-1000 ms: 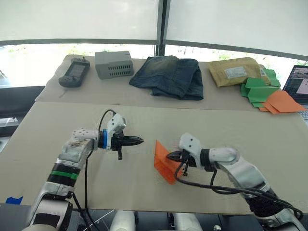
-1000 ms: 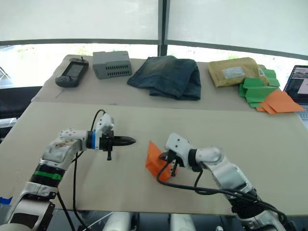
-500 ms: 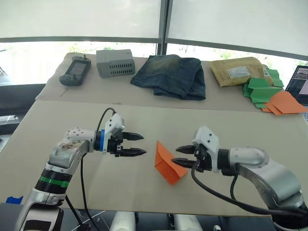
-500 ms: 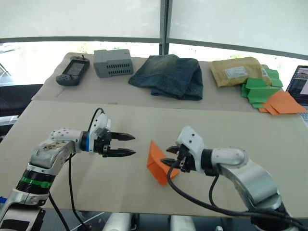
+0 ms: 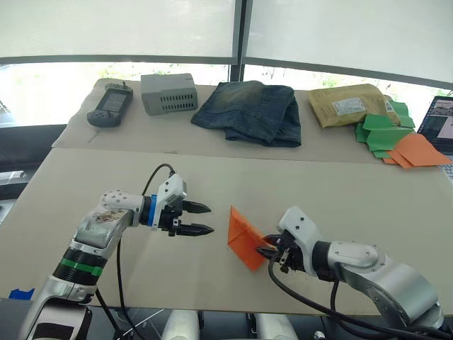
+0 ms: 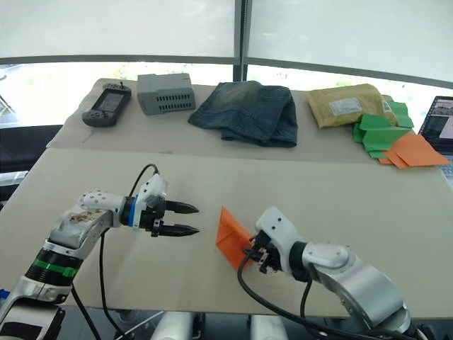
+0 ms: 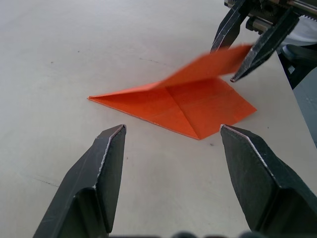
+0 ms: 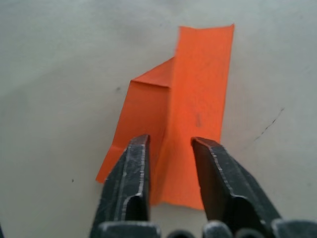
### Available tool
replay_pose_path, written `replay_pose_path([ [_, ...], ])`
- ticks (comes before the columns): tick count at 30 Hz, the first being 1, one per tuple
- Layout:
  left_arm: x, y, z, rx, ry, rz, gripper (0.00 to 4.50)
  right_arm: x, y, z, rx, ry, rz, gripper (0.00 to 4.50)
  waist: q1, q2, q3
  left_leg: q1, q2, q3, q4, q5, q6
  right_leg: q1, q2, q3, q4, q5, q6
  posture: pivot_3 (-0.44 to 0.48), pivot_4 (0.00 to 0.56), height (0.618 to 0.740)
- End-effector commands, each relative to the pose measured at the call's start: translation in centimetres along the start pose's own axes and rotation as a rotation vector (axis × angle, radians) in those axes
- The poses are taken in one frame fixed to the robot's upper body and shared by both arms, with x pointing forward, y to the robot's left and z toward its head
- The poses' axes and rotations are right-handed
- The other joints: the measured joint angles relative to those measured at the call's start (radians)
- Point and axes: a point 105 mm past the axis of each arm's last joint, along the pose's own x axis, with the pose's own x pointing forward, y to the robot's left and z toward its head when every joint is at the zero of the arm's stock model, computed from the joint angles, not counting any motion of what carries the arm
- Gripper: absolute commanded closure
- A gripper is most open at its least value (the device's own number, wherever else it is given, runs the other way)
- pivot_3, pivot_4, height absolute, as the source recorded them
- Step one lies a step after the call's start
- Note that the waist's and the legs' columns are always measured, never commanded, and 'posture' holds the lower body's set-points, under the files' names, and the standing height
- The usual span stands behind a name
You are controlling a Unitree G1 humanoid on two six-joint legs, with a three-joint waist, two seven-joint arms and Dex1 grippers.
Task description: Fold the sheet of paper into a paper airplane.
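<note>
Bare table (image 5: 106, 180) lay between the left tool (image 5: 202, 219) and the sheet of paper (image 5: 244, 235); the right tool (image 5: 266, 251) blocked the paper's far side.

A beige table (image 5: 85, 177) fills the foreground, with a second table (image 5: 170, 134) butted against its far edge and running under the windows (image 5: 113, 71). Daylight comes through the panes, pale blinds (image 5: 120, 28) cover their upper part, and a dark mullion (image 5: 237, 39) splits them. The near table's top is plain and matte, and its front edge cuts across the bottom of the head views.
</note>
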Motion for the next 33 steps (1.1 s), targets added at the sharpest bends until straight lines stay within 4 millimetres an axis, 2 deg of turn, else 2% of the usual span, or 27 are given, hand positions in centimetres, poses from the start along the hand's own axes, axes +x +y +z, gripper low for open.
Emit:
replay_pose_path([
  [1, -0.5, 1.4, 1.8, 0.058, -0.045, 0.074, 1.29, -0.3, -0.5, 1.4, -0.204, -0.064, -0.007, 4.45, 0.002, 0.0, 0.0, 0.0, 0.0, 0.001, 0.0, 0.0, 0.0, 0.0, 0.0, 0.0, 0.0, 0.0, 0.0, 0.0, 0.15, 0.722],
  [8, -1.1, 1.0, 1.7, 0.06, -0.054, 0.102, 1.29, 0.1, -2.1, 3.3, -0.586, -0.135, 0.058, 4.45, -0.001, 0.0, 0.0, 0.001, 0.0, 0.007, 0.001, 0.0, 0.0, 0.0, 0.0, 0.0, 0.0, 0.0, 0.001, 0.0, 0.15, 0.722],
  [13, -1.0, 0.3, 1.5, 0.031, -0.084, 0.128, 1.29, 1.4, -3.9, 3.7, -1.033, -0.128, 0.156, 4.45, -0.007, 0.0, 0.0, 0.001, 0.0, 0.008, 0.001, 0.0, 0.0, 0.0, 0.0, 0.001, 0.0, 0.001, 0.001, 0.0, 0.15, 0.722],
  [15, -0.9, 0.6, 1.7, 0.008, -0.108, 0.154, 1.29, 1.8, -4.6, 3.7, -1.132, -0.126, 0.185, 4.45, -0.008, 0.0, 0.0, 0.001, 0.0, 0.009, 0.001, 0.0, 0.0, 0.0, 0.0, 0.001, 0.0, 0.001, 0.001, 0.0, 0.15, 0.722],
  [20, -0.5, 0.5, 1.9, 0.039, -0.097, 0.137, 1.29, 2.1, -6.1, 2.4, -1.164, -0.113, 0.251, 4.45, -0.006, 0.0, 0.0, 0.001, 0.0, 0.009, 0.001, 0.0, 0.0, 0.0, 0.0, 0.001, 0.0, 0.004, -0.005, 0.0, 0.15, 0.722],
  [24, 0.0, 0.5, 2.2, 0.051, -0.109, 0.124, 1.29, 2.4, -6.3, 1.5, -1.147, -0.114, 0.258, 4.45, -0.007, 0.0, 0.0, 0.001, 0.0, 0.009, 0.001, 0.0, 0.0, 0.0, 0.0, 0.001, 0.001, 0.005, -0.006, 0.0, 0.15, 0.722],
  [31, 0.7, 1.1, 2.7, 0.068, -0.114, 0.114, 1.29, 2.4, -6.5, 1.4, -1.106, -0.153, 0.201, 4.45, -0.004, 0.0, 0.0, 0.002, 0.0, 0.009, 0.002, 0.001, -0.001, 0.001, 0.0, 0.001, 0.003, 0.005, -0.006, 0.0, 0.15, 0.722],
  [32, 0.7, 1.2, 2.7, 0.069, -0.113, 0.112, 1.29, 2.3, -6.5, 1.4, -1.097, -0.155, 0.199, 3.89, -0.005, 0.0, 0.0, 0.002, 0.0, 0.009, 0.002, 0.001, -0.001, 0.001, 0.0, 0.002, 0.003, 0.005, -0.006, 0.0, 0.15, 0.722],
  [33, 0.7, 1.2, 2.7, 0.07, -0.112, 0.112, 1.29, 2.2, -6.5, 1.5, -1.092, -0.156, 0.198, 3.62, -0.004, 0.0, 0.0, 0.002, 0.0, 0.009, 0.002, 0.001, -0.001, 0.001, 0.0, 0.002, 0.004, 0.005, -0.006, 0.0, 0.15, 0.722],
])
